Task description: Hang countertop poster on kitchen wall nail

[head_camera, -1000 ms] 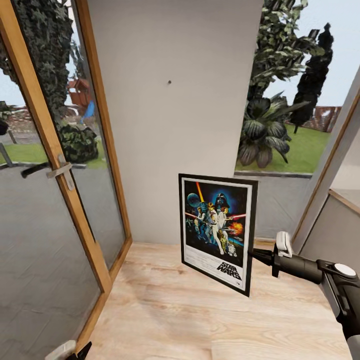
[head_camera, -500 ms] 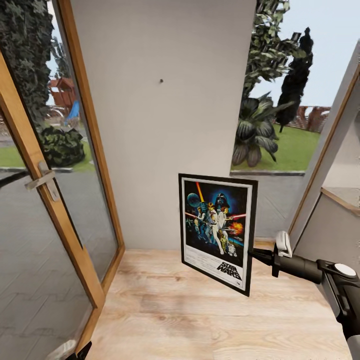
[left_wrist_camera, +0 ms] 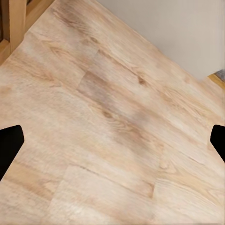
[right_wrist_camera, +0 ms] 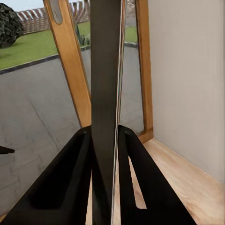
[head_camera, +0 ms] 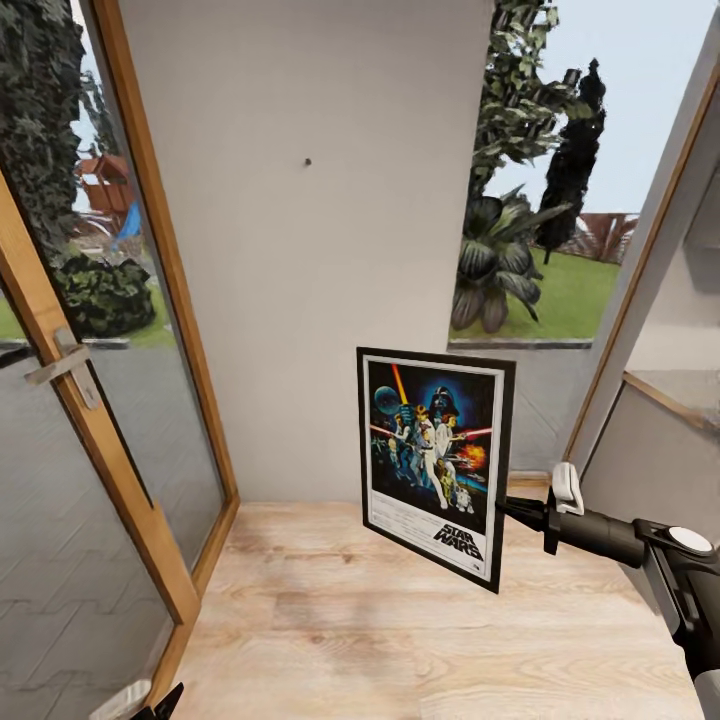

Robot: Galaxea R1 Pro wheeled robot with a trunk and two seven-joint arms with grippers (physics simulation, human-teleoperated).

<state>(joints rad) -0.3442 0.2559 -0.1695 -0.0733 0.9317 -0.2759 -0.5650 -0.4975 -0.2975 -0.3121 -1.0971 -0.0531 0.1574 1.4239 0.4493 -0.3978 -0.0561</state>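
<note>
The Star Wars poster (head_camera: 435,465) hangs upright above the wooden floor, in front of a pale wall. My right gripper (head_camera: 506,510) is shut on the poster's right edge, low down. In the right wrist view the poster (right_wrist_camera: 106,84) shows edge-on, clamped between the two dark fingers (right_wrist_camera: 75,173). A small dark wall nail (head_camera: 307,161) sits high on the wall, up and left of the poster. My left gripper (left_wrist_camera: 112,143) is open over bare floor, its tips at the frame's sides. The kitchen countertop is out of view.
A glass door in a wooden frame (head_camera: 110,430) with a metal handle (head_camera: 58,360) stands at the left. A window (head_camera: 560,200) onto garden plants lies right of the wall. A slanted wooden post (head_camera: 640,290) and grey ledge (head_camera: 670,395) close in the right side.
The camera has moved: wall, nail and door frame have slid left in the picture. The poster and right arm keep their place in the view.
</note>
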